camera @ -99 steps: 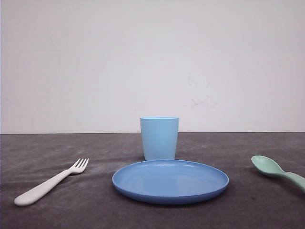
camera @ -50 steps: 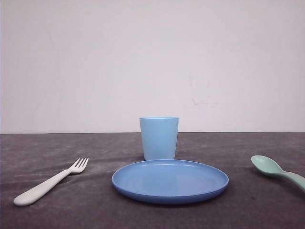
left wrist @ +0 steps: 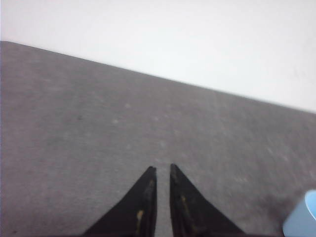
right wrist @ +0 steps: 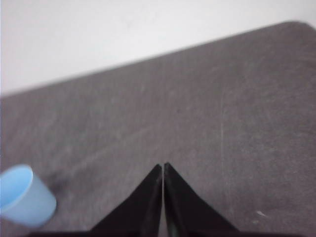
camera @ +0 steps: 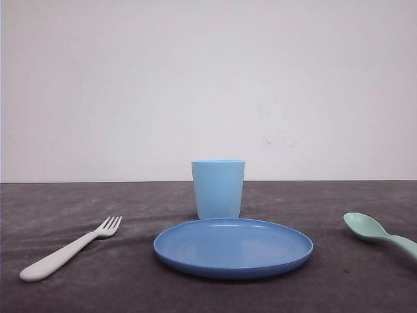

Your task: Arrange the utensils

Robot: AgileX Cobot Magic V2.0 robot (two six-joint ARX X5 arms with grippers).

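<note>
White fork (camera: 68, 248) lies lower left, mint spoon (camera: 381, 235) at right edge, blue plate (camera: 233, 247) between. Left tool (left wrist: 161, 170) nearly closed, empty; right tool (right wrist: 163, 167) closed, empty.

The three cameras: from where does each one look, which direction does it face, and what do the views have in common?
Front view: low, facing forward over the table at the cup, plate, fork and spoon; no robot part visible.
Left wrist view: looks down past the left gripper at grey cloth.
Right wrist view: looks down past the right gripper.
Shared: the cup appears in all three.
</note>
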